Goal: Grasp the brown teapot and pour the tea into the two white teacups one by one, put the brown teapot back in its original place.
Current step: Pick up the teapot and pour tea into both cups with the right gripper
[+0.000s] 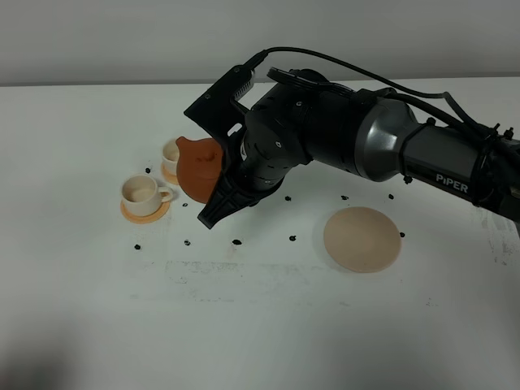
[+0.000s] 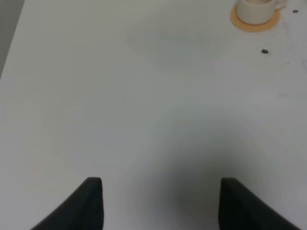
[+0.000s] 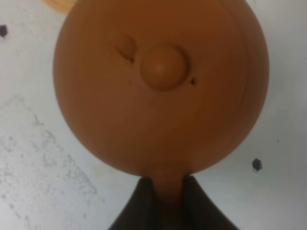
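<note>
The brown teapot (image 1: pixel 199 166) hangs off the white table (image 1: pixel 244 325) in the right gripper (image 3: pixel 168 194), whose two dark fingers (image 3: pixel 144 203) are clenched on its loop handle. In the right wrist view the round lid and its knob face the camera. From the high camera the pot is tipped, with its short spout toward 10 o'clock, right by the rear white teacup (image 1: pixel 171 153), which it partly hides. Whether tea is running cannot be told.

The front white teacup (image 1: pixel 142 192) stands upright on its orange coaster (image 1: pixel 146 213) at about 8 o'clock from the teapot, just beside the rear one. The pale beige-pink disc (image 1: pixel 362 239) lies bare at about 4 o'clock from the teapot, well apart from it. Small black specks (image 1: pixel 236 241) dot the table between cups and disc.

The left gripper (image 2: pixel 160 206) hovers over bare table with its jaws spread wide and nothing between them; a cup (image 2: pixel 256 8) on a coaster (image 2: pixel 254 23) shows far ahead of it.
</note>
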Controlling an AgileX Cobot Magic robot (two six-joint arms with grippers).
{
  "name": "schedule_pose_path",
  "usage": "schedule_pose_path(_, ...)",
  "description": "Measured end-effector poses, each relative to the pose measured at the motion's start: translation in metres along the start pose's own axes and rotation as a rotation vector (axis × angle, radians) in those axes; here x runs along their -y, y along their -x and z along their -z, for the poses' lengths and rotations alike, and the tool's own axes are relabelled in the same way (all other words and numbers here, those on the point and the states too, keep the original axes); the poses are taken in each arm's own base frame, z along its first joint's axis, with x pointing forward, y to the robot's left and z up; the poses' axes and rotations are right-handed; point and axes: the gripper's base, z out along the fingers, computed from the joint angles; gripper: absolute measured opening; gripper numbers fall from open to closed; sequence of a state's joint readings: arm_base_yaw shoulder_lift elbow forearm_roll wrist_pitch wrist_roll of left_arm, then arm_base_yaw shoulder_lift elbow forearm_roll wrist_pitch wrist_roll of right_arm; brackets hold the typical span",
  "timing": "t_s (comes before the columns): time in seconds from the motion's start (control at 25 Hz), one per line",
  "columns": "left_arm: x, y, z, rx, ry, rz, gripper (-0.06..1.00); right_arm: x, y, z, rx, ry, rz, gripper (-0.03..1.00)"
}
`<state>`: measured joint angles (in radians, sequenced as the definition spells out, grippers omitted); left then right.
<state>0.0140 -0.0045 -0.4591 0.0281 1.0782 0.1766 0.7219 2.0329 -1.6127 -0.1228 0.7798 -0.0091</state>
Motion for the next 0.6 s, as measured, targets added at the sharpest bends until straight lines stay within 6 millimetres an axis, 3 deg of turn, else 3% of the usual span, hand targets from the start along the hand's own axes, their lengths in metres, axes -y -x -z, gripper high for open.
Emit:
schedule_pose_path(0.36,0.0,0.0,0.0,0.0,0.0,-0.001,0.5,-0.007,0.004,0.0,0.034,-0.031,0.067,0.09)
schedule_pose_path(0.6,0.0,0.0,0.0,0.0,0.0,-0.001,0.5,-0.009,0.003,-0.013,0.0,-0.035,0.079,0.09)
